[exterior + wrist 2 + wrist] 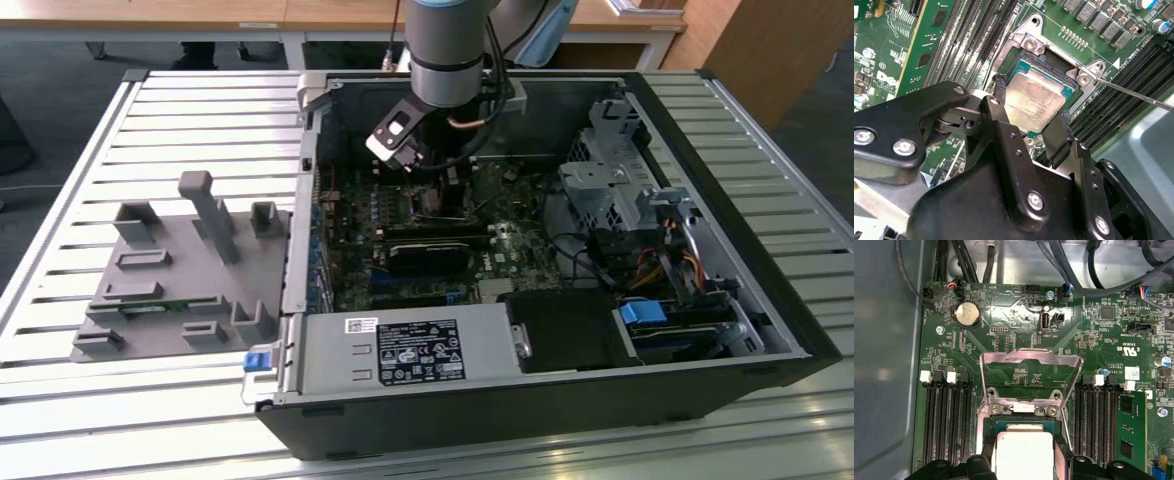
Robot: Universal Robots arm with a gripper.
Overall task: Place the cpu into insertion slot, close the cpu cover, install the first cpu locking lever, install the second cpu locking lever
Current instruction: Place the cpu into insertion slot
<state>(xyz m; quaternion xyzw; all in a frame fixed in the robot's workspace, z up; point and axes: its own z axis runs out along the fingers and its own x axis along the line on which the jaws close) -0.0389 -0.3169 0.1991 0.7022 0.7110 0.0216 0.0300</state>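
- Black two-fingered hand (1031,107) clamps the flat silver-grey square cpu (1035,97) by opposite edges, keeping it level.
- Beneath the hand, the black square insertion slot (1051,62) lies exposed; the silvery metal cpu cover (1004,356) stands open beyond.

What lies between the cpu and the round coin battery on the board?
In the first wrist view, the open cpu cover lies between the cpu and the coin battery, green board showing through its window.
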